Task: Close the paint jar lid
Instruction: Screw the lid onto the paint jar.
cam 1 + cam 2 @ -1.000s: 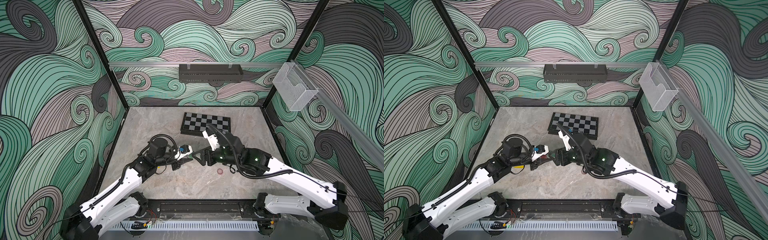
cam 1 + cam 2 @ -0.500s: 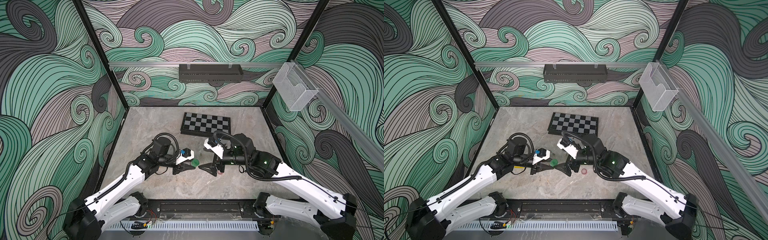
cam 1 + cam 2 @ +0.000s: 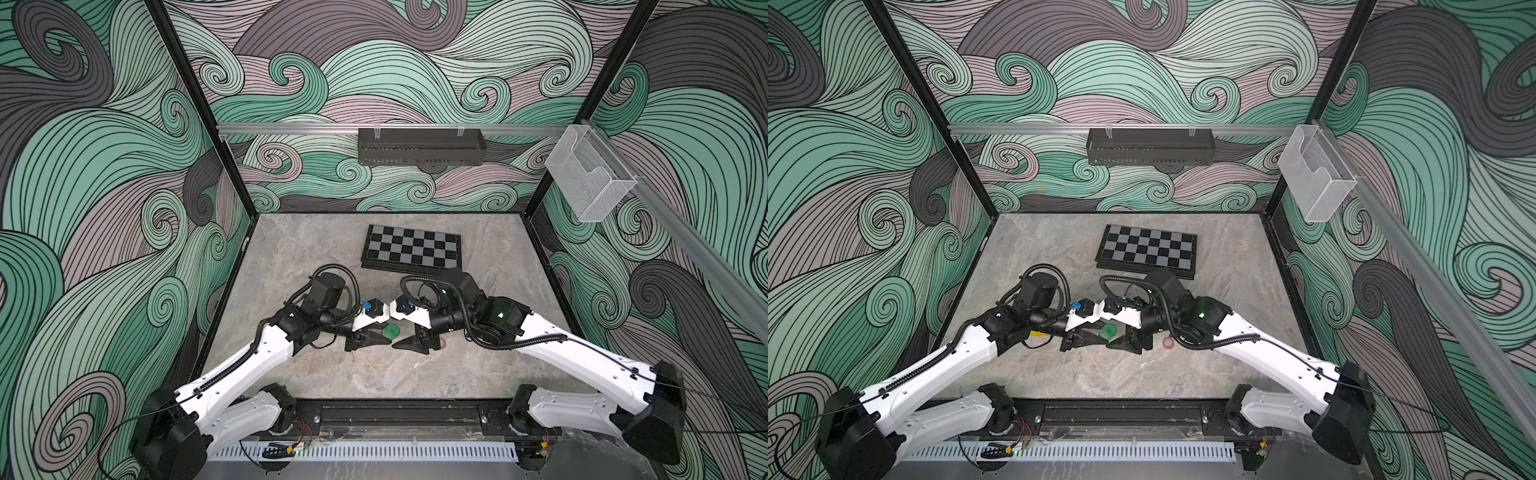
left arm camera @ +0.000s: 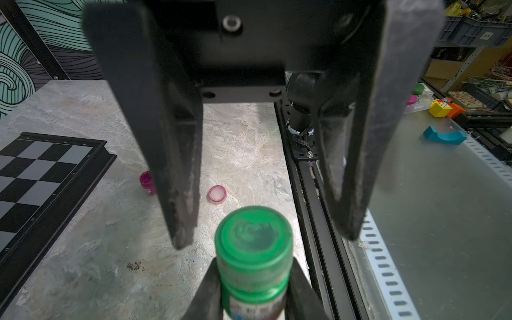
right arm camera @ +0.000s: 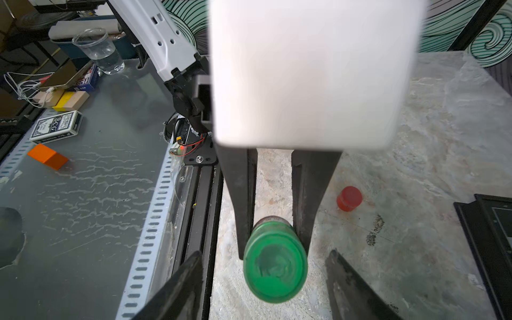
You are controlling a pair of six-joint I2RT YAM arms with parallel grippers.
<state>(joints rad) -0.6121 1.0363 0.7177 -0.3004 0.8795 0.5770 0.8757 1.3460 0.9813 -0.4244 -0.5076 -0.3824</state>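
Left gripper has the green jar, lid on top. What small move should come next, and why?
Probably ease the right gripper forward and close on the green lid for a tightening twist. The left gripper clamps the paint jar, the lid already sits on it, and the right jaws stand open, clear of the lid.

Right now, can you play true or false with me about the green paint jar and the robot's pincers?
1. The left pincer holds the green jar. True.
2. The green jar has no lid. False: a green lid sits on it.
3. The right pincer squeezes that lid. False: its jaws stand open on either side, not touching.
4. A pink lid lies on the table. True.
5. Chess pieces stand on the chessboard. False: it is bare.
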